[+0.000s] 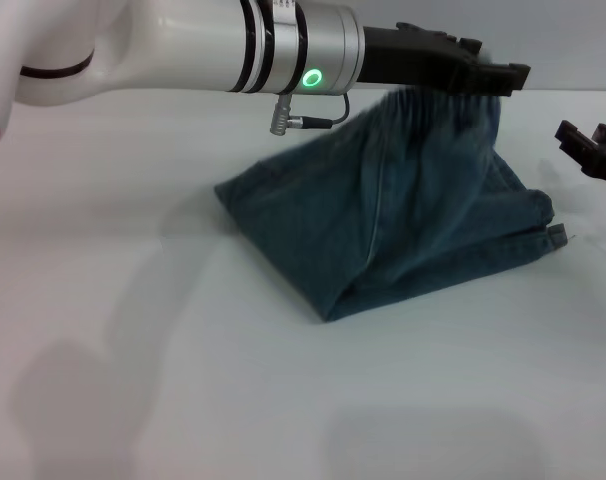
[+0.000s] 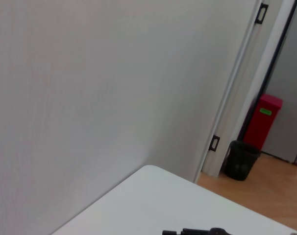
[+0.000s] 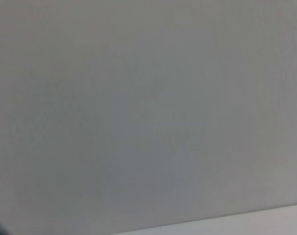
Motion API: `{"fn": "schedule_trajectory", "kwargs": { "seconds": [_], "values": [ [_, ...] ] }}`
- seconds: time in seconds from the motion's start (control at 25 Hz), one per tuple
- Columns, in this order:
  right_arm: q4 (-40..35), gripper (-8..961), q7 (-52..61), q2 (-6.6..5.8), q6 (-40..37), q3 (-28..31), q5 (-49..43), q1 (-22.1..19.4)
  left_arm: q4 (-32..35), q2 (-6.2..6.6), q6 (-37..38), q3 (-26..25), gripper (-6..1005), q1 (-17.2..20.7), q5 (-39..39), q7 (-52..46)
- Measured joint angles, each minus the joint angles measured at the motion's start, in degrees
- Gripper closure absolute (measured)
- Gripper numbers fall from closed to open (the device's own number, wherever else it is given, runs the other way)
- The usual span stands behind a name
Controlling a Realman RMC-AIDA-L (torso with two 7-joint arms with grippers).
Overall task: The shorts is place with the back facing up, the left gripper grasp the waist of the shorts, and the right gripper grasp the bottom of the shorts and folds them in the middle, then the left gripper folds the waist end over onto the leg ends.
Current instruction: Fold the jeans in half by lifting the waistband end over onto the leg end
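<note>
The blue denim shorts (image 1: 403, 220) hang like a tent from my left gripper (image 1: 483, 78), which is opening at the gathered waist (image 1: 448, 108) well above the table. The cloth slopes down from there to a creased edge (image 1: 273, 250) lying on the table to the left. The leg ends (image 1: 541, 228) lie flat at the right, below and just beyond the raised waist. My right gripper (image 1: 588, 140) sits at the table's right edge, open and apart from the shorts. The left wrist view shows just a black bit of the gripper (image 2: 197, 231), below the table corner and the things beyond it; the right wrist view shows bare wall.
The white table (image 1: 183, 380) spreads wide in front and to the left of the shorts. In the left wrist view a table corner (image 2: 153, 171), a door frame (image 2: 227, 107), a black bin (image 2: 240, 160) and a red box (image 2: 263, 122) stand beyond it.
</note>
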Motion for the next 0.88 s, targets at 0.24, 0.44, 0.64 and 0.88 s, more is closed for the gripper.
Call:
{"fn": "schedule_trajectory", "kwargs": {
  "seconds": [0.24, 0.44, 0.64, 0.88],
  "values": [
    [0.0, 386, 0.0, 0.0, 0.01, -0.13, 0.0, 0.22, 0.02, 0.1, 0.09, 0.42, 278, 0.06, 0.9, 0.64],
    [-0.01, 386, 0.0, 0.03, -0.21, -0.46, -0.01, 0.53, 0.1, 0.25, -0.31, -0.05, 181, 0.72, 0.93, 0.93],
    [-0.03, 385, -0.15, 0.12, -1.14, -0.57, -0.36, 0.96, 0.8, 0.28, -2.84, -0.34, 157, 3.13, -2.05, 1.91],
    [0.65, 385, -5.95, 0.25, -10.09, -2.11, -0.61, 1.41, 1.74, 0.49, -4.09, -0.58, 157, 9.36, -16.63, 11.72]
  ]
}}
